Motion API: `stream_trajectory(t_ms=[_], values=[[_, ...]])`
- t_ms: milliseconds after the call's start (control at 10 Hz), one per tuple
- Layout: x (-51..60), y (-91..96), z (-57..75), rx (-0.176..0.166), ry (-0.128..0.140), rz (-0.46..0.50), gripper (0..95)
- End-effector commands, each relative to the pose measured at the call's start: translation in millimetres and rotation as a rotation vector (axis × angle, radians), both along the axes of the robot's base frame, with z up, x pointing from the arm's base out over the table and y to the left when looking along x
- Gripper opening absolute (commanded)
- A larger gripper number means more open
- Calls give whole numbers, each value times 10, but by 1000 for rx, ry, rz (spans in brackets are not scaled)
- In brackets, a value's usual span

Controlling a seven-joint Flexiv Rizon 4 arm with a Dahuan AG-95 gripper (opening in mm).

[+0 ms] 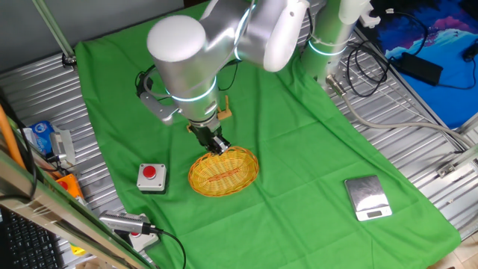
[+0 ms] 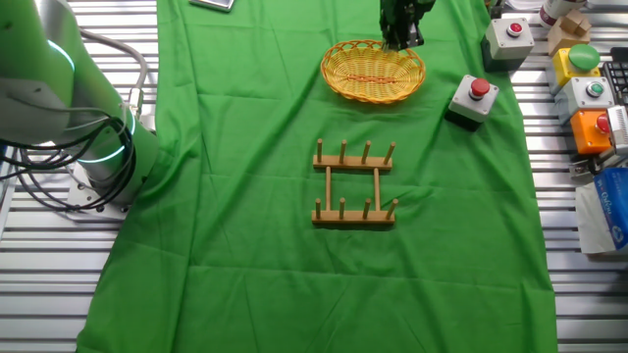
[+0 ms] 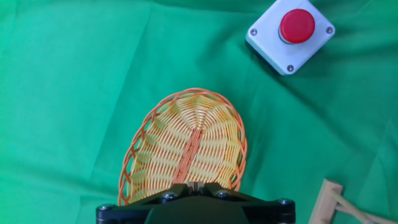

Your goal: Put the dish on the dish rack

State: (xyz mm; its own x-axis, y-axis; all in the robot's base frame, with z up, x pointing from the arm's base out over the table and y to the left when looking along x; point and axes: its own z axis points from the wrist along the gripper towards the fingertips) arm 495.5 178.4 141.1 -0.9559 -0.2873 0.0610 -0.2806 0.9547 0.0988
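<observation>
One dish [image 2: 373, 71] is on site: a shallow oval wicker basket-plate, yellow with an orange-red centre streak, lying flat on the green cloth [image 2: 255, 196] at the far side of the counter in the other fixed view. The dish rack [image 2: 354, 184], a small wooden frame with paired upright pegs, stands well apart from it, nearer the camera at mid-cloth. A grey box with a red button [image 2: 472, 100] sits just right of the dish.

The gripper [image 1: 217, 146] is raised above the dish. The hand view shows the rim end running under the gripper body, but the fingers themselves are hidden, so their opening cannot be told.

Assessment: open weave suggests a light, fairly stiff, slightly springy item with good friction. The rim is the sensible hold; a firm pinch there should suffice. Being wider than the rack, it will likely need tilting on edge between the pegs.
</observation>
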Motion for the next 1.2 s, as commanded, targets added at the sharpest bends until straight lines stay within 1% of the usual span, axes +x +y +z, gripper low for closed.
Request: stream_trajectory(t_ms=[100,300,500,600,700,800,1000,1100,1200], values=[[-4,5,6,7,6,36,0],[-4,5,6,8,15,69,0],[-4,5,6,4,18,69,0],[-4,5,6,-11,27,74,0],[-4,5,6,-11,27,74,0],[15,160,-19,-84,31,90,0],[-48,358,-90,-133,21,77,0],[-118,440,-141,-164,24,55,0],[-146,460,-158,-168,24,42,0]])
